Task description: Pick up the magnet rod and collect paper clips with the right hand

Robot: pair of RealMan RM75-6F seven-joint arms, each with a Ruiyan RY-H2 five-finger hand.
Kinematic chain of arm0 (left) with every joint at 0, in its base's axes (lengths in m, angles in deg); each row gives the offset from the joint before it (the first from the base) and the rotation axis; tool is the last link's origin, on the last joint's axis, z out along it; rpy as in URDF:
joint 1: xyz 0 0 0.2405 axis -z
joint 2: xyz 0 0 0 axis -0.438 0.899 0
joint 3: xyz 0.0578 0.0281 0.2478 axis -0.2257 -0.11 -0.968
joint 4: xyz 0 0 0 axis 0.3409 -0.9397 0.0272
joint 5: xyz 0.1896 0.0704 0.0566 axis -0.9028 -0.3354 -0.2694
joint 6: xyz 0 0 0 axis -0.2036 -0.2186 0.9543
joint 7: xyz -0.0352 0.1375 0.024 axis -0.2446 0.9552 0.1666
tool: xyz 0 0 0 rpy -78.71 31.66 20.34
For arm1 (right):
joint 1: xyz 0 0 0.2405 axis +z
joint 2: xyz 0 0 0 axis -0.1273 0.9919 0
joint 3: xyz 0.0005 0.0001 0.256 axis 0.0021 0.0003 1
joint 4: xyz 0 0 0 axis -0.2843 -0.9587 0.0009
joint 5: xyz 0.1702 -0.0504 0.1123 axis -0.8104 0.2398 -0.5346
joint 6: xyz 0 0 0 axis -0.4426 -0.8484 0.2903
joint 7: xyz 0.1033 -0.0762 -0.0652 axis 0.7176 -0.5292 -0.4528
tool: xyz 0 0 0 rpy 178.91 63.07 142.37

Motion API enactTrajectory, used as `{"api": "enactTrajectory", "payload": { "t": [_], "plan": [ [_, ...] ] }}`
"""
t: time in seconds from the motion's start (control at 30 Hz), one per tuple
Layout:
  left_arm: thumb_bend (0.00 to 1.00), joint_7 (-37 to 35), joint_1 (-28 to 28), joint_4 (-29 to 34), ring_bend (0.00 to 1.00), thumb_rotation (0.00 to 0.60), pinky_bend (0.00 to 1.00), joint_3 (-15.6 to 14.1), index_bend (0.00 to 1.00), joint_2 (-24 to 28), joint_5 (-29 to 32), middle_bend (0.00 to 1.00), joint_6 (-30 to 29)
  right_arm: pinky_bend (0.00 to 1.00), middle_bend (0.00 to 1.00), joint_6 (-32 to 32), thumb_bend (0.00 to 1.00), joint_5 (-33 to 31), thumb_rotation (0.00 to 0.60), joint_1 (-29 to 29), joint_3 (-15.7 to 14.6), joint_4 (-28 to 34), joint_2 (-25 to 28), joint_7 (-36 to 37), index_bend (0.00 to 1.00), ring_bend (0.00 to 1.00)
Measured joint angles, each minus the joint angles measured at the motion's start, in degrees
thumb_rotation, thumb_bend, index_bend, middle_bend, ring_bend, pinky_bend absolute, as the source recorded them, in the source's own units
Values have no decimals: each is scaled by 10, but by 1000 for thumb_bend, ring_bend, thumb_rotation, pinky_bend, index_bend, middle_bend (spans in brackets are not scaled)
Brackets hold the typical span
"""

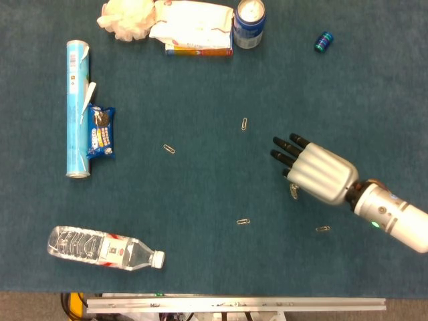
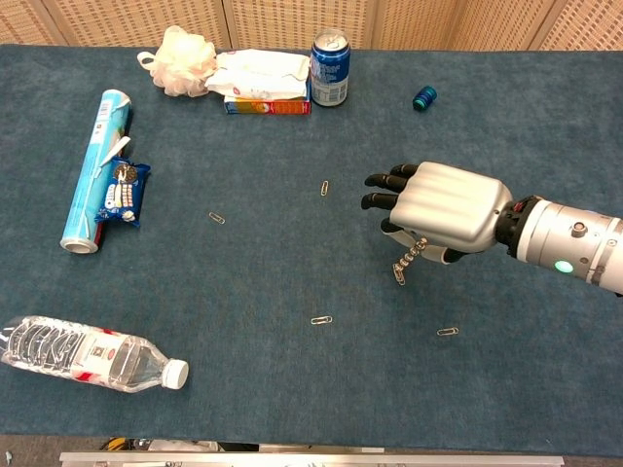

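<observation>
Right hand (image 2: 443,209): palm down, closed on the magnet rod (image 2: 411,255) (I think; the rod is mostly hidden), clips hanging from it.
Nearest paper clip (image 2: 448,332): flat on the table (image 2: 292,389), toward the near edge, lying crosswise.
Other clip (image 2: 321,320): further left.
Room: open cloth all around.
Left hand: not seen.

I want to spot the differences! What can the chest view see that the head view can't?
Only the chest view shows the wooden wall behind the table, and the string of metal beads hanging in plain sight under the right hand. Only the head view shows the metal rail at the table's near edge clearly. Both show the water bottle, the soda can and loose clips on the blue table.
</observation>
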Motion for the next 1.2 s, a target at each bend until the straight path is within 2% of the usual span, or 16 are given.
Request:
{"api": "enactTrajectory", "payload": {
  "t": [0.23, 1.2],
  "plan": [
    [302, 9, 0, 3, 421, 600, 657, 0, 493, -1, -1, 440, 0, 190, 188, -12, 271, 32, 600, -11, -16, 27, 30, 14, 598, 75],
    [302, 38, 3, 16, 421, 600, 657, 5, 493, -6, 2, 440, 2, 190, 188, -38, 272, 126, 600, -68, -68, 49, 74, 44, 598, 75]
  ]
}}
